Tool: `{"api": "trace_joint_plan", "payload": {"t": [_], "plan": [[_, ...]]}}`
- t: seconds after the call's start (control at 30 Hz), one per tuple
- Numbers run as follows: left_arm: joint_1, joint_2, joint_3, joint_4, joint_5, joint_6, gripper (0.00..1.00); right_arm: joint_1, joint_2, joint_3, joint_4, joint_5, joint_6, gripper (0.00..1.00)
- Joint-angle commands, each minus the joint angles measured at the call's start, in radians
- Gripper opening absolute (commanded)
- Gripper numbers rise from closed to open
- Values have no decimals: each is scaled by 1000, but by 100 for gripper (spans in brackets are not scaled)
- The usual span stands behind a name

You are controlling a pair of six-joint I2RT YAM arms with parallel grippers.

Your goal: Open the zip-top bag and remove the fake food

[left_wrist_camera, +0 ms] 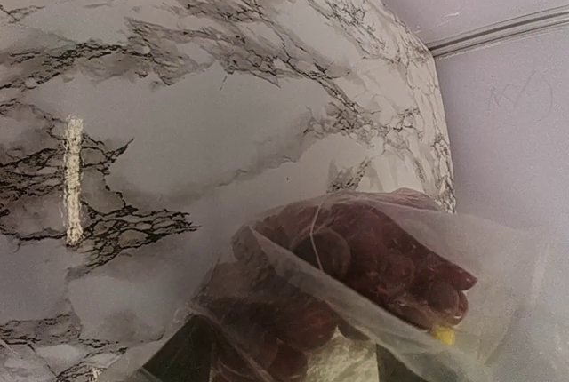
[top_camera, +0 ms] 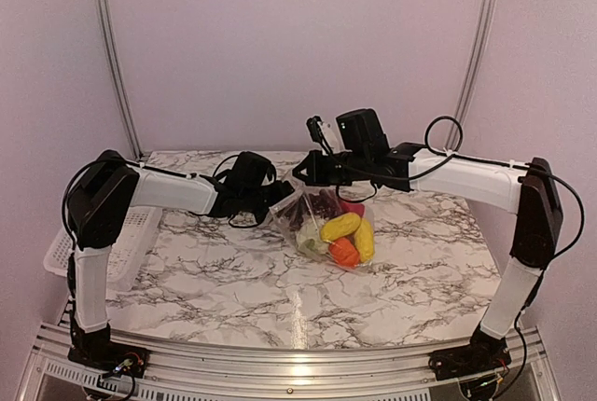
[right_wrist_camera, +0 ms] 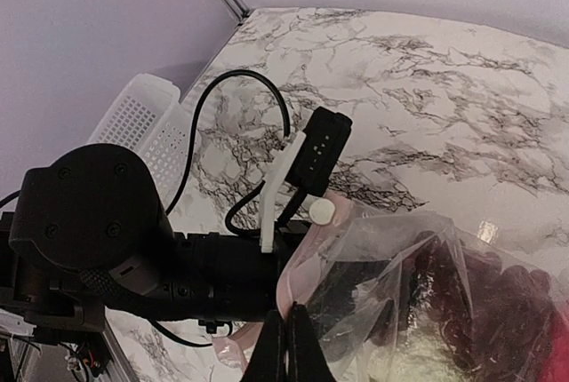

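1. The zip-top bag (top_camera: 322,224) sat near the middle of the table (top_camera: 215,280). Its upper edge was raised between my 2 grippers and its loaded end bulged toward the near side. I could not tell whether that end touched the table.
2. The fake food (top_camera: 347,238) that I could see lay inside the clear film: 2 yellow pieces (top_camera: 341,226), an orange-red fruit (top_camera: 344,251), dark purple grapes (top_camera: 312,210), a pink-red piece (top_camera: 353,206) and pale cauliflower (top_camera: 311,241).
3. The right gripper (right_wrist_camera: 289,346) had its 2 fingers pressed together, with a fold of the bag's film pinched between them. In the top view it reached in from the right to the bag's far upper edge.
4. The left gripper (top_camera: 278,200) met the bag's upper left edge. In its own wrist view the crinkled film covered the fingertips, so I could not tell whether they were clamped on the bag or parted.
5. That left wrist view showed the grapes packed close to the lens inside the film, with a speck of yellow low on the right and the marbled table beyond.
6. A white lattice basket (top_camera: 135,233) stood at the table's left edge, well apart from the bag and partly behind the left arm (top_camera: 168,191).
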Motion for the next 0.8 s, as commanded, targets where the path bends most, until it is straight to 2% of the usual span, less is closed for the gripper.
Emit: {"api": "trace_joint_plan", "payload": {"t": [0.0,0.17,0.33,0.53,0.77], "plan": [[-15,65,33,-152,-53,-17,65,-16,-10,1,22,-15,-9,0],[-32,93,74,-241,-99,7,61,-23,-12,-10,28,-22,-5,0],[-33,112,36,-88,-43,29,64,-29,-10,-22,34,-32,1,0],[-27,55,-2,26,-1,71,29,-38,-19,-48,37,-33,9,0],[-27,-94,-29,40,-3,141,2,-43,-33,-67,40,-15,16,0]]}}
